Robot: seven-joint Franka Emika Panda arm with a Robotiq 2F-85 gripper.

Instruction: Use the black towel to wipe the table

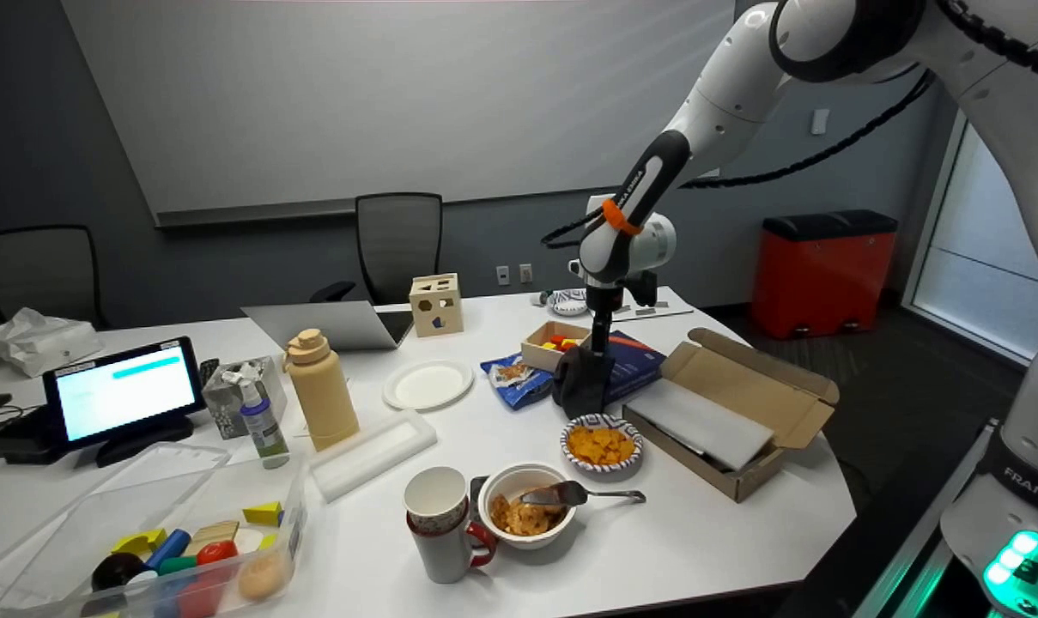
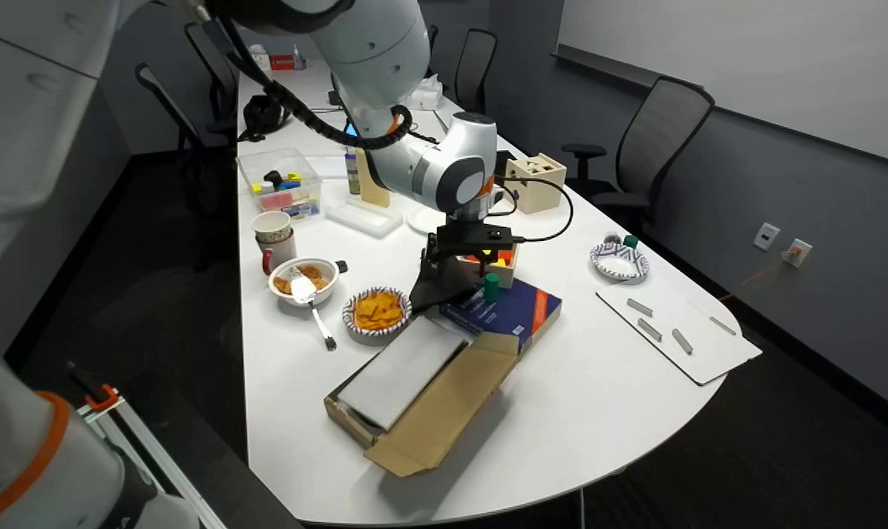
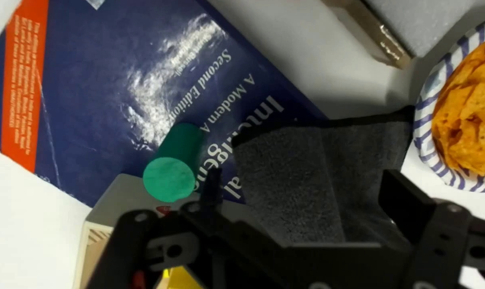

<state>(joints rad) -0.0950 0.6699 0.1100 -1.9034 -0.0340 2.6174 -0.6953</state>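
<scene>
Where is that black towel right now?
In the wrist view, the black towel is right of centre, overlapping the blue book and just left of the patterned bowl of orange chips.

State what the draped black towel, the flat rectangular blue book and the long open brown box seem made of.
Black towel: fabric, probably terry or microfibre; matte, by its fuzzy surface.
Blue book: likely paper; glossy, perhaps laminated, given the bright glare.
Brown box: most likely cardboard; matte, given its folded flaps and dull sheen.
</scene>
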